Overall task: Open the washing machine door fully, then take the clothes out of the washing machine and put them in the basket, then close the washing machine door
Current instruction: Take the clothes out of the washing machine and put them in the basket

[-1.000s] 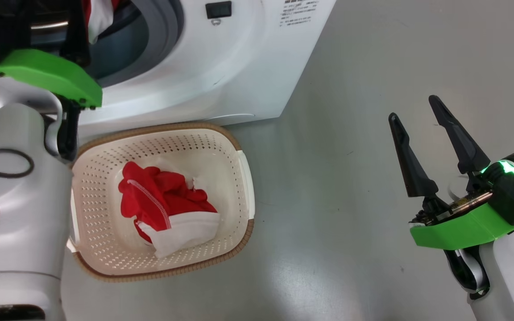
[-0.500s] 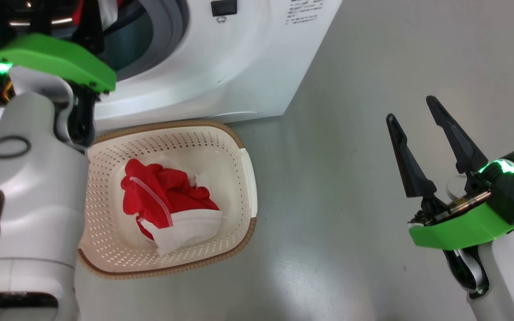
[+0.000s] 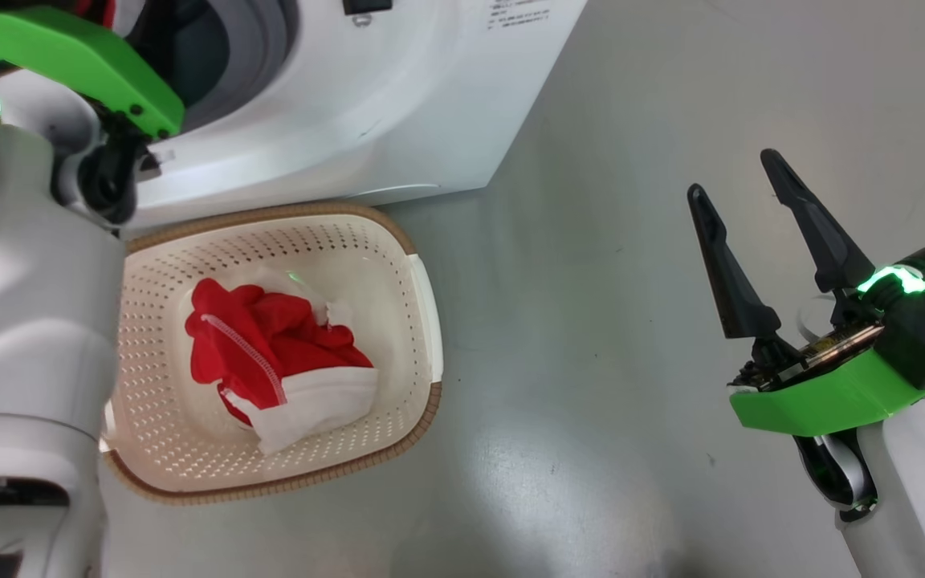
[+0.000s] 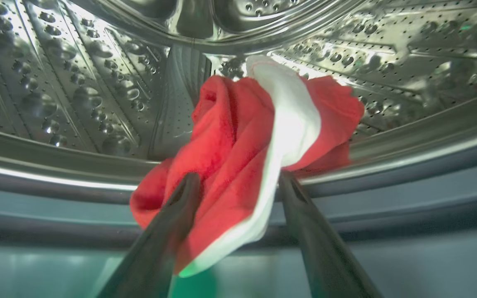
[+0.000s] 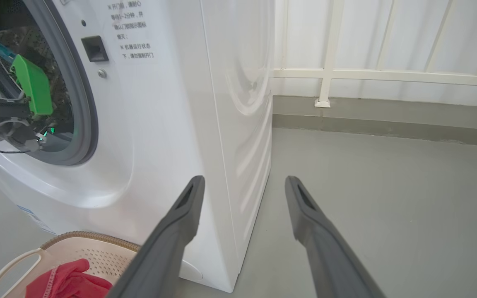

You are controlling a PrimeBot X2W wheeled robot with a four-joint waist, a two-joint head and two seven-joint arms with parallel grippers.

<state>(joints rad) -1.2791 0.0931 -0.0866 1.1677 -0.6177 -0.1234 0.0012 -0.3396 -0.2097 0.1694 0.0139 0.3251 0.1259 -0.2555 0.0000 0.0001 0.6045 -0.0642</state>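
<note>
Left gripper [image 4: 238, 177] wide open, straddling red garment [image 4: 230, 136] draped over drum lip [image 4: 35, 159] (lined up to pinch). Second garment [image 3: 270, 361] lies in basket [image 3: 310, 213] just below. Right gripper [image 3: 731, 173] open, empty, parked clear.

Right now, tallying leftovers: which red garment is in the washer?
The garment between the left gripper's open fingers, at the drum's lip; the second garment lies in the basket.
</note>
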